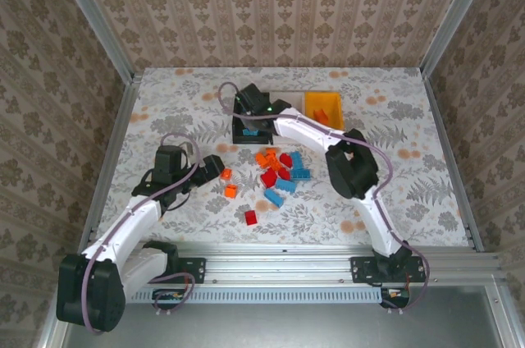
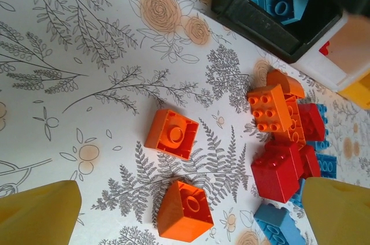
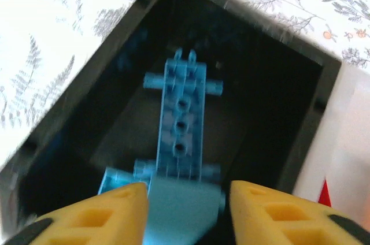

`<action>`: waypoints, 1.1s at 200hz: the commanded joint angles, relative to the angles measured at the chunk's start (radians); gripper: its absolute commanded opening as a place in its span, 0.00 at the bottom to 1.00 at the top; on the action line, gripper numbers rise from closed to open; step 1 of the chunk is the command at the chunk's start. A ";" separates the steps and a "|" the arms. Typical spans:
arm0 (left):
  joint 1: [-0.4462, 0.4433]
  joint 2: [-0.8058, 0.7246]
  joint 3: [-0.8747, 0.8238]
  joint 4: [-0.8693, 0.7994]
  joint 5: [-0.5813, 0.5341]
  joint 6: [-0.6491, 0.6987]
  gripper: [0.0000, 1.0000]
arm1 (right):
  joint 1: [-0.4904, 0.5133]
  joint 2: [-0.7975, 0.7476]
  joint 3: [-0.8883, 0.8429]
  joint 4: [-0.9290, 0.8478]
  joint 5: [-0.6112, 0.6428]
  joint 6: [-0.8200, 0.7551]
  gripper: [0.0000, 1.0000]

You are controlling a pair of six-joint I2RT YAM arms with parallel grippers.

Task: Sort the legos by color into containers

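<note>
My left gripper [image 1: 212, 166] [image 2: 191, 199] is open and low over the table. An orange brick [image 2: 185, 210] lies on its side between the wide-apart fingers, and a second orange brick [image 2: 171, 133] lies just beyond it. The mixed pile of red, orange and light blue bricks [image 1: 279, 169] [image 2: 283, 141] sits to their right. My right gripper [image 1: 248, 110] [image 3: 188, 199] hangs over the black bin [image 1: 244, 133] [image 3: 248, 19]. A light blue brick [image 3: 182, 210] sits between its fingers with a gap at the right finger. A long blue piece [image 3: 182, 123] lies on the bin floor.
The white bin [image 1: 287, 103] [image 3: 341, 141] stands right of the black one, then the orange-yellow bin [image 1: 323, 107] holding orange bricks. A lone red brick [image 1: 251, 217] and a blue brick [image 1: 273, 197] lie nearer the arm bases. Metal frame rails border the table.
</note>
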 commanded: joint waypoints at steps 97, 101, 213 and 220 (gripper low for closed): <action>-0.105 0.063 0.009 0.070 -0.002 0.008 1.00 | 0.293 -0.671 -0.830 -0.095 -0.046 0.194 0.55; -0.105 0.066 0.009 0.072 -0.002 0.006 1.00 | 0.295 -0.670 -0.838 -0.091 -0.057 0.200 0.55; -0.115 0.086 0.012 0.065 -0.018 0.017 1.00 | 0.306 -0.485 -0.879 0.045 -0.117 0.235 0.57; -0.115 0.086 0.012 0.064 -0.017 0.018 1.00 | 0.304 -0.473 -0.876 0.045 -0.109 0.234 0.57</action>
